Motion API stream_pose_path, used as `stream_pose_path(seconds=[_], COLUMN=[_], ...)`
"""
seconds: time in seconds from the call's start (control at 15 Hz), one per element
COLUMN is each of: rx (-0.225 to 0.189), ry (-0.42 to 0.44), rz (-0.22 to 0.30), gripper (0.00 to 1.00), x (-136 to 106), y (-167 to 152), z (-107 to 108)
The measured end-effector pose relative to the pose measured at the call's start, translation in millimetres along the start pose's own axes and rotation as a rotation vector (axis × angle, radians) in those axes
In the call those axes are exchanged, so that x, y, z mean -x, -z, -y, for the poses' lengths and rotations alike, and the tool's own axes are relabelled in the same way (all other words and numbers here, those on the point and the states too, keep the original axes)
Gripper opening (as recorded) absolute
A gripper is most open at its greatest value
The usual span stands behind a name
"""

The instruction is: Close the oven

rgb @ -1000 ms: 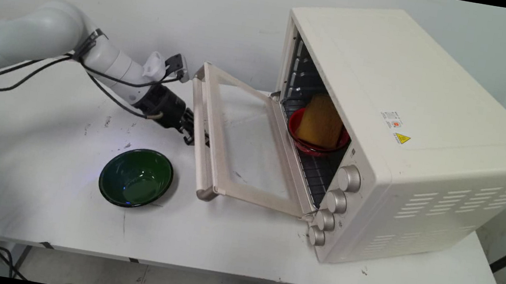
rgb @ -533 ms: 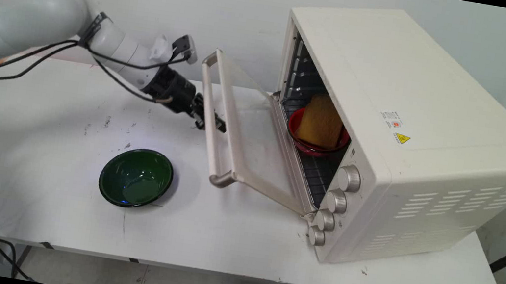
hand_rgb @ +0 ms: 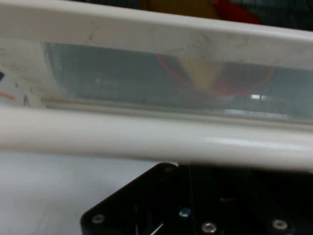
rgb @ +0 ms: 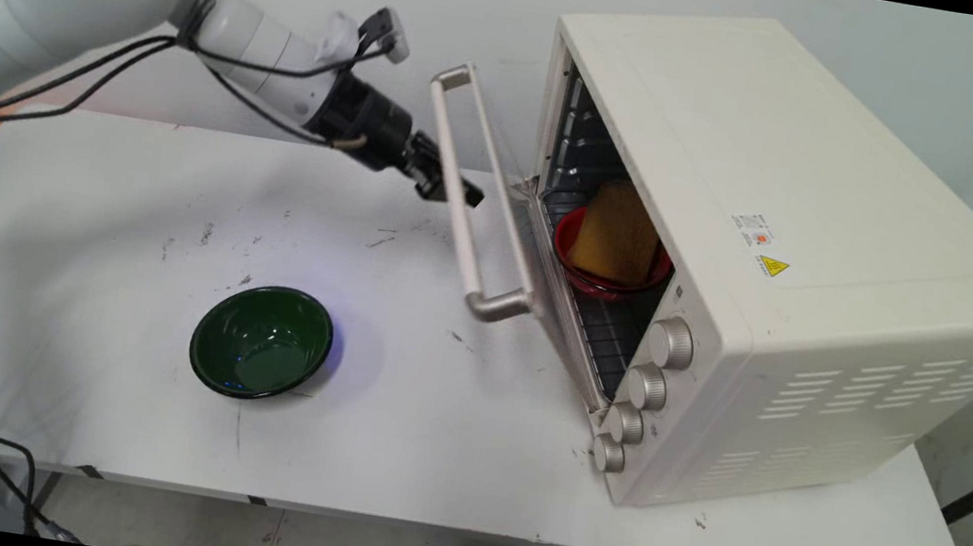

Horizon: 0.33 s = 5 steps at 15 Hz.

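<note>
Touching the oven door's handle [rgb: 472, 257], the gripper [rgb: 449, 188] sits about halfway along the long bar. The arm comes in from the left w/ black cables hanging off it. The gripper is closed; in the main view its black tip crosses the bar, & in the hand view the bar [hand_rgb: 146, 137] hides the tip.

The door [hand_rgb: 146, 32] is part way up, tilted, not shut & not flat. Its bottom edge is joined to the oven [rgb: 750, 158]; its top edge leans out over the table [rgb: 126, 194]. There's a gap at the top, so you can look inside.

Inside, on the wire rack [rgb: 607, 328], sits a red bowl [rgb: 604, 280] w/ a yellow-brown block [rgb: 616, 229] standing in it, maybe a sponge or bread. Both are near the front. Through the glass in the hand view you see them as a blurry red & yellow shape.

My guess on handling: the door swings on its bottom edge, so the bar moves in a curve, not a straight line. A push near the bar's middle, like now, should keep the door from twisting. Slow & soft is best, since the oven could slide on the smooth table.

A green bowl [rgb: 261, 341] sits empty on the table, well apart from the door & gripper. Four knobs [rgb: 672, 342] run down the oven's front, near side.
</note>
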Motion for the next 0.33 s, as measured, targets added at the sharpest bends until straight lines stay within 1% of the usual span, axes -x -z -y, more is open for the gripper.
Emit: stream_pose_path(seconds=[0.33], rx=[0.014], ry=[-0.016], rz=[-0.067], gripper=[0.0], x=[-32.0], y=[7.0], z=[-0.1])
